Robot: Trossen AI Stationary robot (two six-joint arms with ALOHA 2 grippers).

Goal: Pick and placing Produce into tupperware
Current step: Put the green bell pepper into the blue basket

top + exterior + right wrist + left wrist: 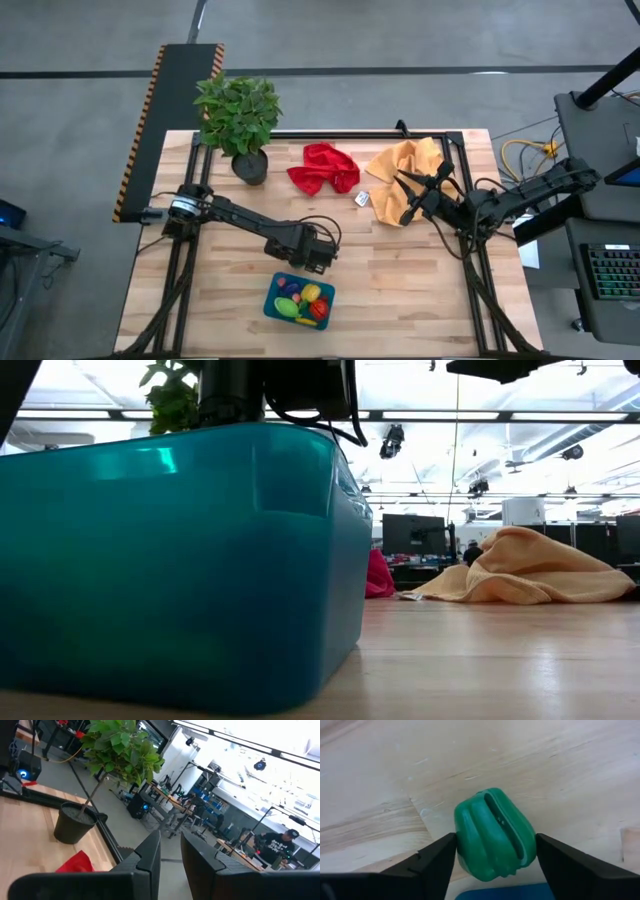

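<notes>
One dark green ribbed pepper (pixel 494 836), glossy with a groove down its side, sits clamped between our left gripper (pixel 495 857) fingers, just above the wooden table (pixel 400 290) beside the teal tub (pixel 274 305); tub holds red, yellow, green pieces; right gripper (pixel 170 851) nearly closed, empty, over the yellow cloth (pixel 400 170).

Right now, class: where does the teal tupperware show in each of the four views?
High view: tupperware at bottom centre, produce inside, just below the left end effector.
Low view: its wall fills the left.
Left wrist view: only a blue edge below the gripped green pepper.
Right wrist view: not in it.
Shared landmark: the potted plant.
</notes>
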